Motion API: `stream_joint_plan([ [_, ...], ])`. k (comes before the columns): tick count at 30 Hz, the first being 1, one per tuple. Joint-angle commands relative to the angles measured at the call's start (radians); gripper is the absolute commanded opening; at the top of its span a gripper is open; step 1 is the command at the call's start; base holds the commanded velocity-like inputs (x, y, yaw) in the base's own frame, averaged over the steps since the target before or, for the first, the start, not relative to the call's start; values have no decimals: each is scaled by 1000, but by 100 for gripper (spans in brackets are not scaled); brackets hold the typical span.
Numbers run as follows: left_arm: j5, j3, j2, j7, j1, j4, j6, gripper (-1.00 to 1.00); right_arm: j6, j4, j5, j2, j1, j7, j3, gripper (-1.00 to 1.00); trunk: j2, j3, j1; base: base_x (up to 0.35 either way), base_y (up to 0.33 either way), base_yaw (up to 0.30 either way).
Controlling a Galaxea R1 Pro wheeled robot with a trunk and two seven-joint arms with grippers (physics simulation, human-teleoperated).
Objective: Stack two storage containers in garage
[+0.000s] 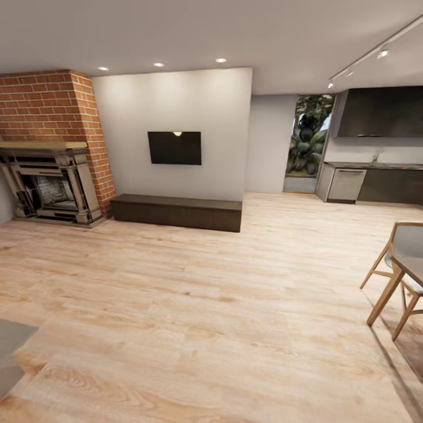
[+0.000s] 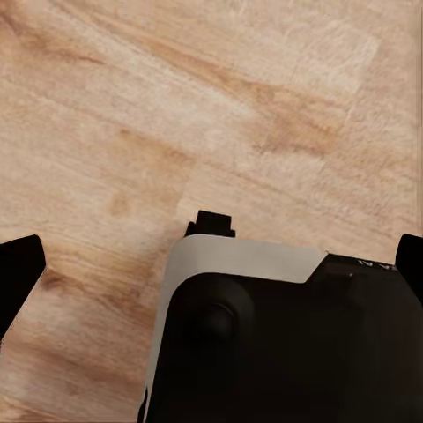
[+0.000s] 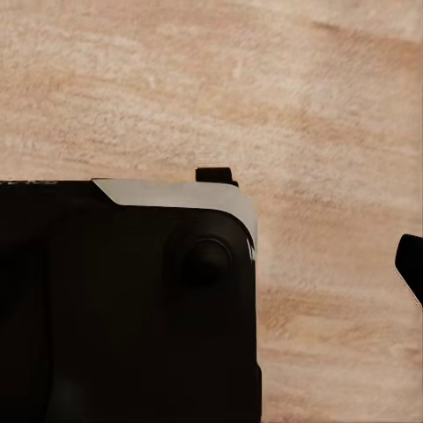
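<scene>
I am in the living room, facing a pale wall with a dark TV [image 1: 174, 147] and a brick fireplace [image 1: 53, 176] to its left. The two storage containers and the garage are out of view. In the left wrist view my left gripper [image 2: 211, 264] hangs open over the light wood planks [image 2: 176, 115], its dark fingertips [image 2: 18, 273] wide apart at the frame's edges, nothing between them. In the right wrist view my right gripper [image 3: 211, 264] also looks open, with one fingertip [image 3: 410, 269] at the edge. The other is lost against my dark base [image 3: 123, 300].
A low dark bench [image 1: 176, 211] runs under the TV. At the right stand a wooden chair [image 1: 405, 258] and a table corner, with a dark kitchen counter [image 1: 376, 182] behind. A grey edge [image 1: 9, 352] shows at lower left. Wide wood floor [image 1: 205, 305] lies ahead.
</scene>
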Motion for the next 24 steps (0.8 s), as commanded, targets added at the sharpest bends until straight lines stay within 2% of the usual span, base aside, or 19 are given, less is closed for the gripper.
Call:
stream_joint_plan([
  [1, 8, -9, 0, 2, -1, 0, -3, 100, -6, 3, -5, 0, -1, -3, 5, 100, -1, -1, 1, 326, 0, 0],
  [24, 8, -9, 0, 2, -1, 0, -4, 100, -6, 3, -5, 0, -1, -3, 5, 100, -1, -1, 1, 326, 0, 0],
])
